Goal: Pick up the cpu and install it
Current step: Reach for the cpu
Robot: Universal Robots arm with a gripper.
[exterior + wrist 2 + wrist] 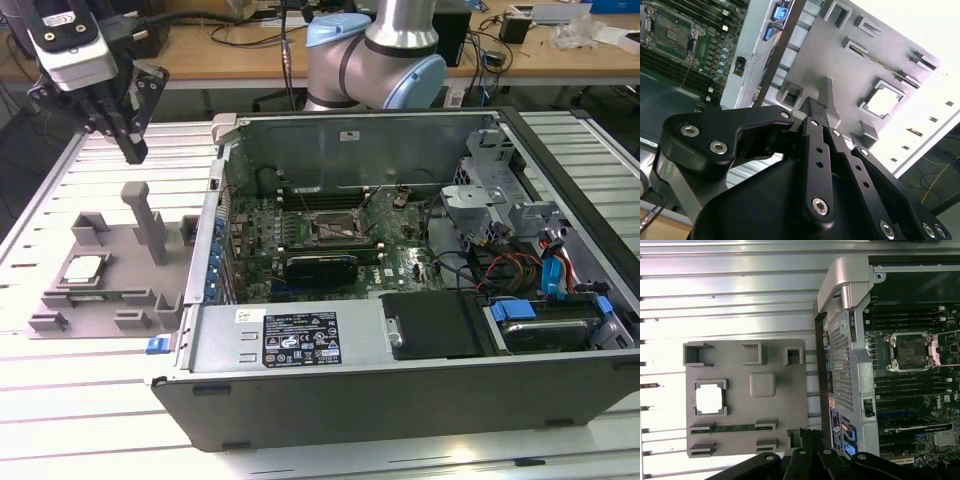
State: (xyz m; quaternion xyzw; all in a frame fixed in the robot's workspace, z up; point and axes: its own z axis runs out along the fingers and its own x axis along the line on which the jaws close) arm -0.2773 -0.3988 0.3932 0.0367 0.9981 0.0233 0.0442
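Gripper (132,152), fingers pressed together and empty, hovers above the tray (125,262). The cpu (83,268) is ungrasped. I judge approach phase; grasping requires opening.

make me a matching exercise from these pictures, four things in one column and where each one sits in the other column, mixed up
Things:
1. cpu
2. motherboard socket
3. tool
4. tall grey post

Places:
a. inside the open computer case
b. standing upright on the grey tray
c. in the air above the tray
d. lying flat in a square recess of the tray

Pairs: 1-d, 2-a, 3-c, 4-b
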